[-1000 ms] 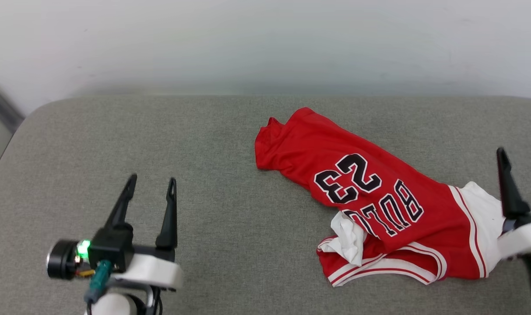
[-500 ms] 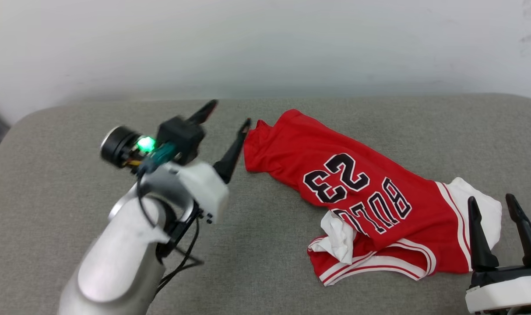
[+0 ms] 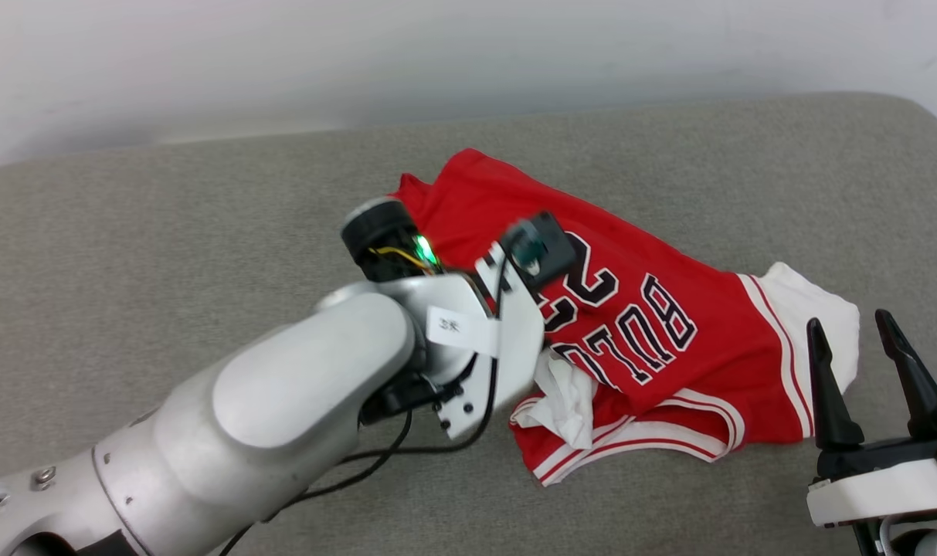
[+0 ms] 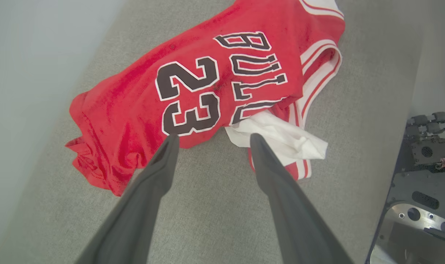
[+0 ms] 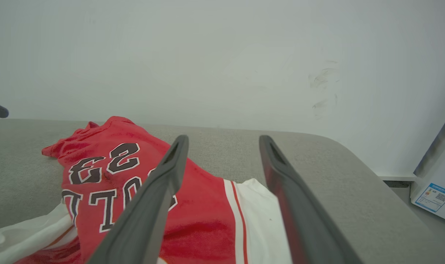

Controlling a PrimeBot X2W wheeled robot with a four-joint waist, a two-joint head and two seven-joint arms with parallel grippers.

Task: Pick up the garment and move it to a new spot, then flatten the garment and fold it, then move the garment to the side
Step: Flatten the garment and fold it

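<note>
One garment (image 3: 711,371) beside left tool (image 4: 211,136), right tool (image 3: 847,320)

Left arm (image 3: 298,401) hides part of the garment (image 3: 669,363); its wrist camera (image 3: 540,249) looks blurred.

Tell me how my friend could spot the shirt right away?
Look at the big grey pad below the white wall. Crumpled on its right half lies the shirt. Its bright red cloth, black 23 and white sleeves set it apart from the plain pad and the pale arm over it.
</note>
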